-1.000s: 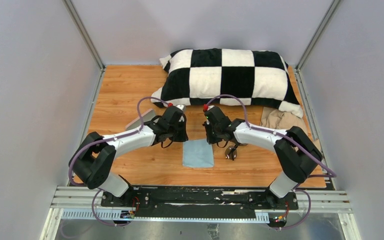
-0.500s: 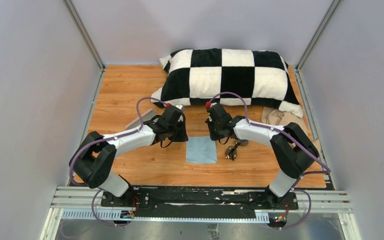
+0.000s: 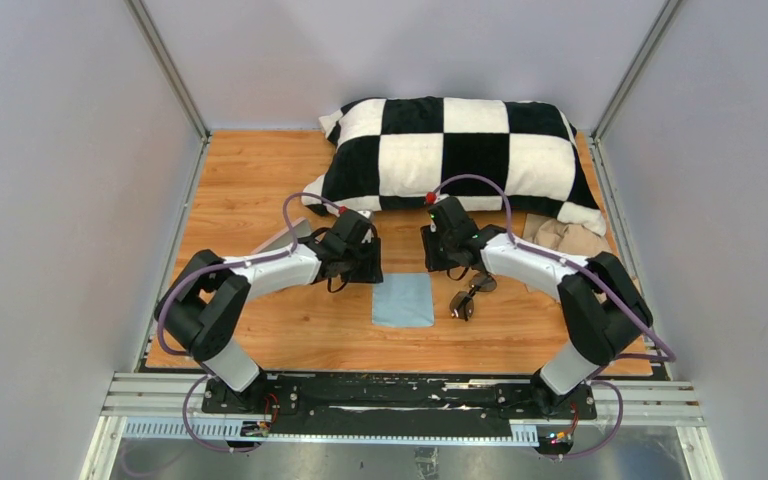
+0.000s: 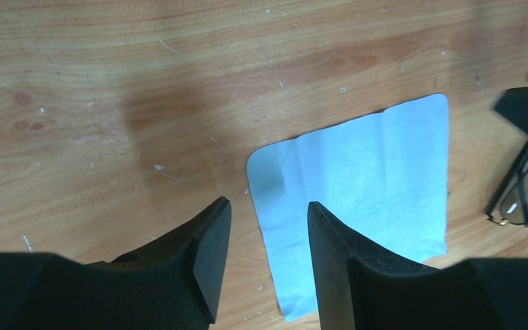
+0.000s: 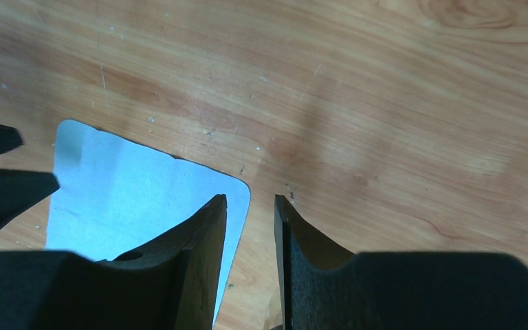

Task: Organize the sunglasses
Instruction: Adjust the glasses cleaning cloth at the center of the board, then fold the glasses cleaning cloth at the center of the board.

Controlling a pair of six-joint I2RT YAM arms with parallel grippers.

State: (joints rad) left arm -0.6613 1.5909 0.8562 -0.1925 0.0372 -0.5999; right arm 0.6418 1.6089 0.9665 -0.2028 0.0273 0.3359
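The sunglasses point(image 3: 467, 297) lie on the wooden table with their arms folded, just right of a light blue cloth point(image 3: 403, 300). In the left wrist view they show at the right edge as sunglasses point(image 4: 520, 194) with a thin dark frame. My left gripper point(image 3: 368, 272) hovers over the cloth's far left corner, and the left gripper point(image 4: 268, 210) is open with nothing between its fingers. Over the cloth's far right corner my right gripper point(image 3: 440, 265) stands slightly open; the right gripper point(image 5: 250, 201) holds nothing. The cloth point(image 4: 357, 192) lies flat.
A large black-and-white checked pillow point(image 3: 460, 150) fills the back of the table. A beige fabric bundle point(image 3: 562, 240) sits at the right, under the pillow's corner. A grey oblong case point(image 3: 282, 238) lies behind my left arm.
Both grippers have gone from shut to open, and the right one has moved back toward the pillow. The cloth has shifted a little right and away, and now lies flat and free.
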